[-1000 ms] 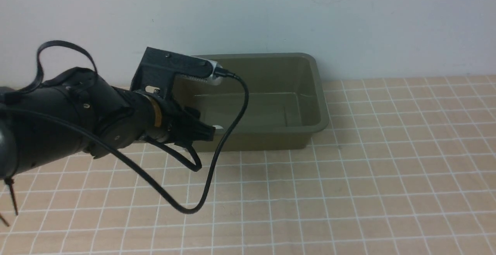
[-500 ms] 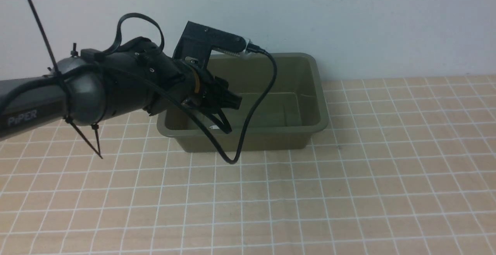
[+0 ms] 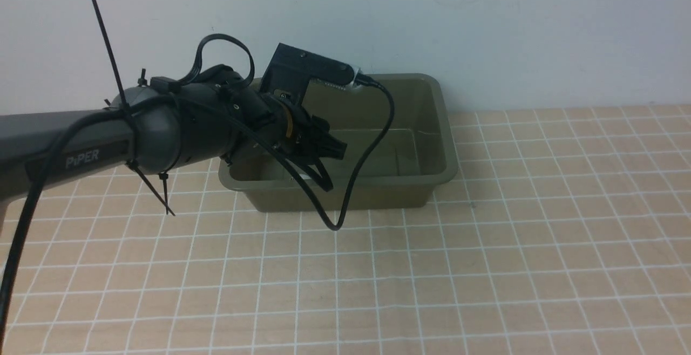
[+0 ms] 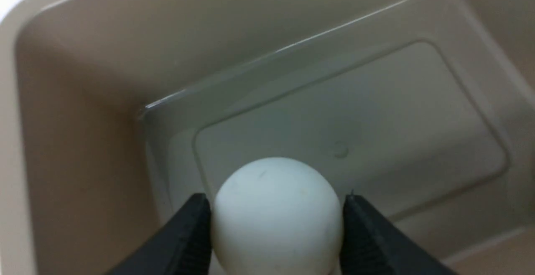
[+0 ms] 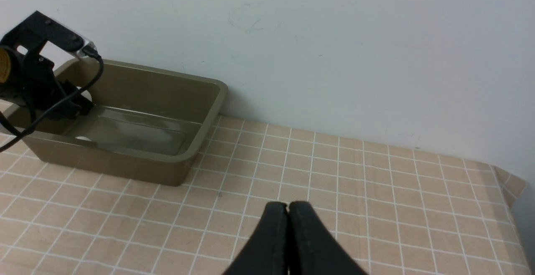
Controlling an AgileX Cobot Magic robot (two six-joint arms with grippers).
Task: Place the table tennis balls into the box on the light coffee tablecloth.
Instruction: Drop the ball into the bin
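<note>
Light coffee tablecloth (image 3: 486, 268) around both grippers: I saw no loose balls. Box (image 3: 446, 144) sat directly under left gripper (image 4: 276, 202), which pinched one table tennis ball (image 4: 276, 229) above box floor, not yet released. Right gripper (image 5: 288, 225) pressed together, empty, well apart from box. My read: drop pending, other balls unaccounted for.

Left arm (image 3: 156, 134): dark grey shell, white PiPER lettering (image 3: 82, 159), black cables (image 3: 392, 115) zip-tied on, brass wrist ring (image 3: 290, 127), black camera bracket (image 3: 307, 66). Right gripper (image 5: 287, 206) matte black.
</note>
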